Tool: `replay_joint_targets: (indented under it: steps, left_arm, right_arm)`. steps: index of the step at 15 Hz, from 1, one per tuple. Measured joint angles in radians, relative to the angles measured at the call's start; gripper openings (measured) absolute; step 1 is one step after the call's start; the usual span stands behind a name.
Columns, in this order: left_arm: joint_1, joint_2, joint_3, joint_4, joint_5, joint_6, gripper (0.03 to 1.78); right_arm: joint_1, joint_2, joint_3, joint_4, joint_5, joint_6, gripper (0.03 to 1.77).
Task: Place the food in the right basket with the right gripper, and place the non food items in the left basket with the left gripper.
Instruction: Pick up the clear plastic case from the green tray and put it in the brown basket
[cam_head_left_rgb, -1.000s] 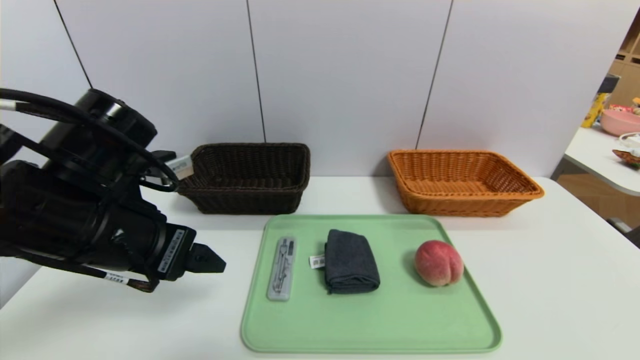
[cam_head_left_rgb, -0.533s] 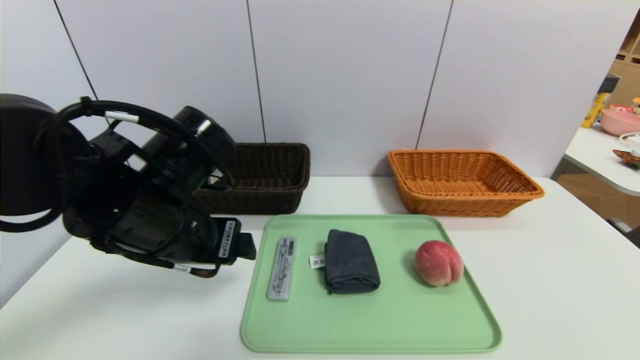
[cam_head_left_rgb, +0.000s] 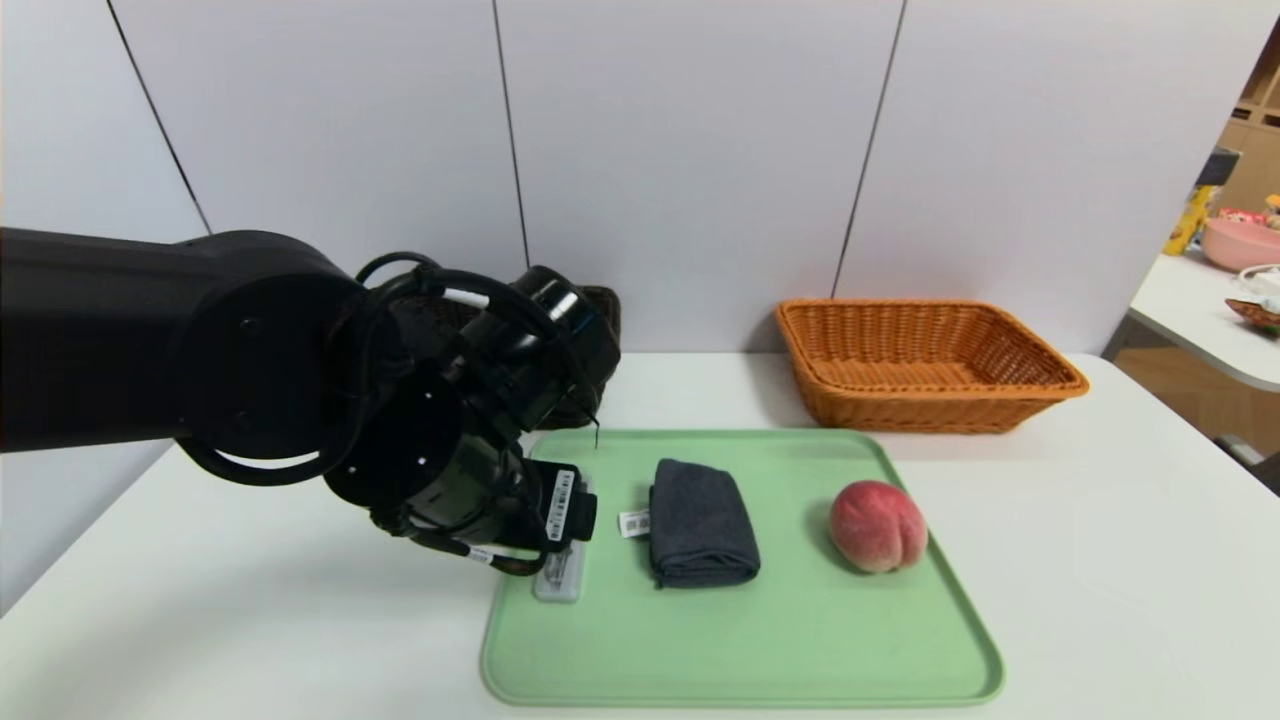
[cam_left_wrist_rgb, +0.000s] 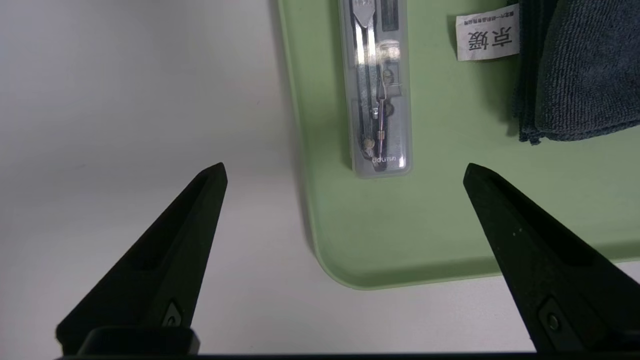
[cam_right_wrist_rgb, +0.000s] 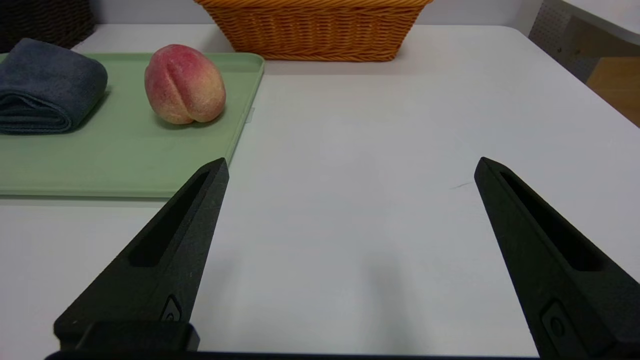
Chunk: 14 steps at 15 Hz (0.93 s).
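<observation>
The pink-red peach (cam_head_left_rgb: 878, 526) (cam_right_wrist_rgb: 184, 84) lies on the right part of a green tray (cam_head_left_rgb: 800, 620). A folded dark cloth (cam_head_left_rgb: 700, 522) (cam_left_wrist_rgb: 575, 70) lies mid-tray. A clear case holding a compass (cam_left_wrist_rgb: 377, 85) lies at the tray's left side. My left gripper (cam_left_wrist_rgb: 344, 167) hangs open above the tray's front-left corner, with the case's near end between its fingers' lines and nothing held. The orange basket (cam_head_left_rgb: 920, 410) stands back right. The dark basket (cam_head_left_rgb: 610, 330) is mostly hidden behind my left arm. My right gripper (cam_right_wrist_rgb: 351, 165) is open over bare table right of the tray.
A white wall runs close behind both baskets. In the right wrist view the tray (cam_right_wrist_rgb: 100, 155) lies beside the right gripper, and the orange basket (cam_right_wrist_rgb: 312, 35) stands beyond it. Another table with a pink bowl (cam_head_left_rgb: 1240, 243) stands far right.
My left arm has swung right from the table's left side to over the tray's left edge and the case. It now covers most of the dark basket. Objects have not moved.
</observation>
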<state>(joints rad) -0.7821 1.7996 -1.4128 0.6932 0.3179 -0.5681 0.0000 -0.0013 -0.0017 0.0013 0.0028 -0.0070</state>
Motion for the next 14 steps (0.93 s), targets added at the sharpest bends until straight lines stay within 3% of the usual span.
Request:
replay_joint_targets:
  steps: [14]
  left_arm:
    - [-0.001,0.197,-0.141,-0.005,0.001,-0.008,1.69]
  right_arm:
    - [0.0,0.0,0.0,0.0,0.0,-0.001,1.7]
